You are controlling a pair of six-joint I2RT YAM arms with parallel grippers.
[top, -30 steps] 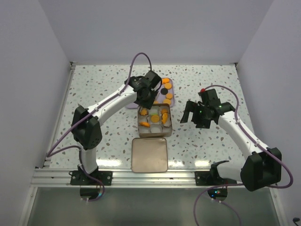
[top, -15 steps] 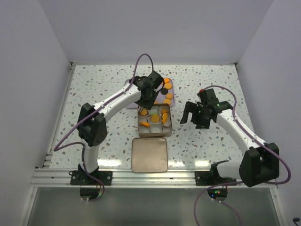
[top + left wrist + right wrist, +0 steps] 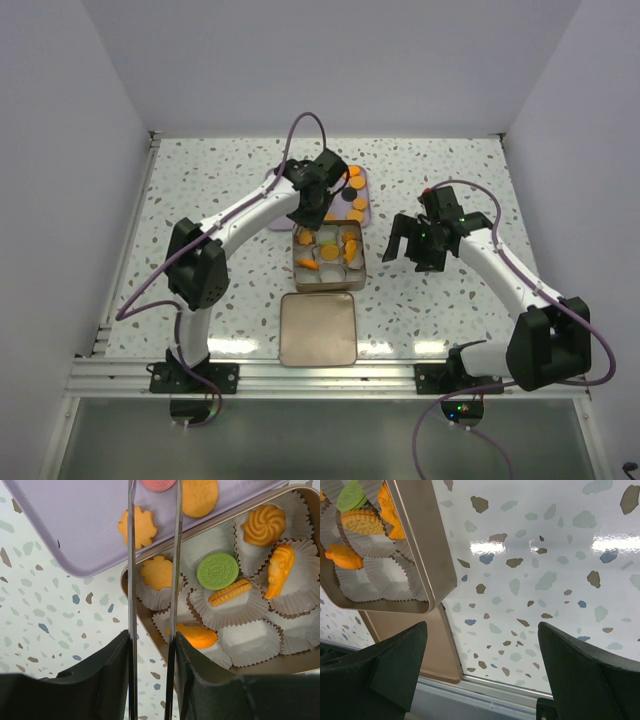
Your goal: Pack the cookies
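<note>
Found left gripper low over flat lilac plastic tray, thin metal blades narrowly parted, tips cut off at the frame edge. Cannot tell whether clamped on pink ridged round cookie seen between them. Found right gripper spread wide, holding nothing, hovering to the right of square gold metal tin and apart from it.

Logged small flat cookies loose on the lilac tray, mostly orange, plus one black disc. Logged others seated in white pleated paper cups inside the tin, among them green embossed disc. Logged several cups unfilled.

Judged cookies light, rigid, brittle at the edges, dry rather than slippery. Recommend pinching gently across opposite rims and lifting straight up. Expect paper cups to crumple or shift if nudged.

Noted glossy speckled terrazzo tabletop, hard and smooth, likely to let tray or tin slide. Noted flat gold lid lying just beside the tin on the arm-base side, and plain white enclosure walls on three sides.
</note>
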